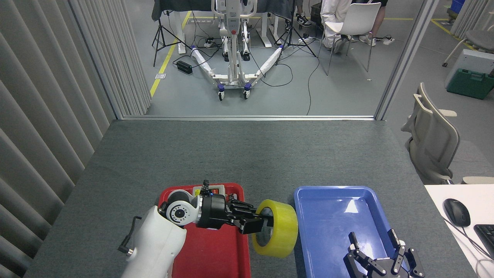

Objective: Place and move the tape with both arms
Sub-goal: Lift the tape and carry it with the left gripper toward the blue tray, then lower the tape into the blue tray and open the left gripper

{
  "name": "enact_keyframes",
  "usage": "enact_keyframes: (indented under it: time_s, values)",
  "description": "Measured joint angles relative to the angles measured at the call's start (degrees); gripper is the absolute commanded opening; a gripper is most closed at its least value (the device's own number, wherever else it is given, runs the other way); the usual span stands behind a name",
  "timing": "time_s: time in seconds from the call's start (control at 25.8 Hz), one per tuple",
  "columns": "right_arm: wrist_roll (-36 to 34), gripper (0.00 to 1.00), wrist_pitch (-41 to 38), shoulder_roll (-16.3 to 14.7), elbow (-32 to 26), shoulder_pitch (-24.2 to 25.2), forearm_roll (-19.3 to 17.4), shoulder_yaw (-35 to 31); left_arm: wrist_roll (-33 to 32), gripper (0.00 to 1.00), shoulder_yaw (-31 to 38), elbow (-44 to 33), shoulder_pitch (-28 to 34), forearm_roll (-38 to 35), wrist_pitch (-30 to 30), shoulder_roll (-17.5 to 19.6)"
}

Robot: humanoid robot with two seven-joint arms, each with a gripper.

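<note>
Tape (278, 227): yellow roll, standing on edge, hanging in the air in the gap between the red tray (216, 251) and the blue tray (328, 231); its open core is facing toward the red tray, its far side is overlapping the blue tray's near-left rim in this view.
Left gripper (257, 223): reaching sideways from over the red tray, jaws clamping on the wall of the tape, one finger going into the core, the other lying on the outer face.
Left arm (154, 247): white casing, rising over the near-left corner of the red tray, black wrist pointing at the blue tray.
Right gripper (376, 251): hovering over the near end of the blue tray, fingers pointing up and spreading apart, holding nothing.
Switch box (214, 190): grey, sitting at the far edge of the red tray, partly hiding behind the left wrist.
Table (247, 154): grey felt surface, carrying both trays side by side, the blue tray lying to the right of the red tray.
</note>
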Motion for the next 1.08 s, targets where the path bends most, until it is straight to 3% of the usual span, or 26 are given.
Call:
enact_keyframes:
  time_s: [0.23,0.39,0.58,0.77,1.08]
  values:
    - [-3.8,1.0,-5.4,-2.9,-0.4,1.6,-0.1,1.0,0.5,0.0,-7.7,5.0,-0.6,4.9,-0.4,-5.1]
    - [-8.3,1.0,-18.8,-5.8,-1.0,4.1,0.0,0.0,0.4,0.0,-9.5,7.1,-1.3,6.9,-0.4,-5.9]
    - [-10.2,1.0,-34.3,-6.7,-1.3,7.6,-0.2,-8.0,0.2,0.0,-9.9,7.6,-1.6,7.8,-0.4,-6.1]
    - [-10.6,1.0,-37.3,-7.0,-1.6,8.6,-1.2,-11.3,0.2,0.0,-10.1,7.6,-1.5,7.9,-0.4,-6.2]
    - [-10.4,1.0,-37.8,-6.9,-4.7,9.6,-2.0,-6.0,0.3,0.0,-10.5,7.6,-1.5,8.0,-0.4,-6.1]
